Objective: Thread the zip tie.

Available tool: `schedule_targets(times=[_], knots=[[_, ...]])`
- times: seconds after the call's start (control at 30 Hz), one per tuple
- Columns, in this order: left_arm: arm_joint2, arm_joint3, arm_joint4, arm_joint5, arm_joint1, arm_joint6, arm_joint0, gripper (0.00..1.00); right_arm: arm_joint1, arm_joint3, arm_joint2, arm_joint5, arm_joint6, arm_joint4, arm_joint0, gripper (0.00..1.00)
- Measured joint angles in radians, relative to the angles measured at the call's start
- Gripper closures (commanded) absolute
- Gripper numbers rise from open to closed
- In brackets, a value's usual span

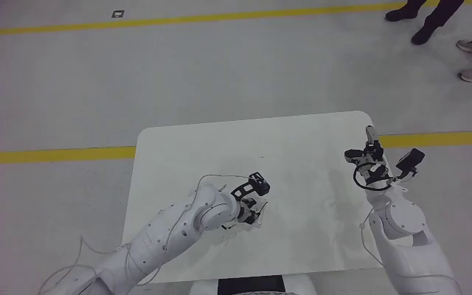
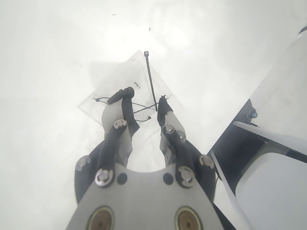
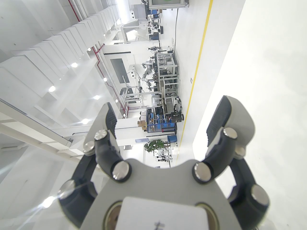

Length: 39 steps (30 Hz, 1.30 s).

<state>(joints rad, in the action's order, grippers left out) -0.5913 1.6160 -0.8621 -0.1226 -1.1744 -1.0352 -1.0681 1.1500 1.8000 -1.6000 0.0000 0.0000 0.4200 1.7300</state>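
Black zip tie [image 2: 150, 77] on clear tray [image 2: 136, 72], centre of left wrist view, left gripper [image 2: 144, 101] parted above it, right gripper [image 3: 165, 104] spread wide, empty.

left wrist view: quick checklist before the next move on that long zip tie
1. Left gripper jaws open: ok.
2. Long zip tie lying on the clear tray, tail end near the jaws: ok.
3. Tail clear of the thinner zip ties: not ok, they cross beside it.
4. Tail centred between the jaws: not ok, it sits beside one fingertip.
5. Right gripper open and empty: ok.
6. Right gripper close enough for threading: not ok, it is off at the table edge, aimed at the room.
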Motion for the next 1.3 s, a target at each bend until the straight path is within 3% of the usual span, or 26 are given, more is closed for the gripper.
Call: schedule_targets(times=[0.57,1.3], knots=[[0.043,-0.073,0.043,0.001,-0.023,0.036,0.043,0.77,0.0,0.0,0.0,0.0,0.0,0.0,0.0,0.0],[0.088,-0.129,0.067,0.008,-0.046,0.044,0.078,0.84,0.0,0.0,0.0,0.0,0.0,0.0,0.0,0.0]])
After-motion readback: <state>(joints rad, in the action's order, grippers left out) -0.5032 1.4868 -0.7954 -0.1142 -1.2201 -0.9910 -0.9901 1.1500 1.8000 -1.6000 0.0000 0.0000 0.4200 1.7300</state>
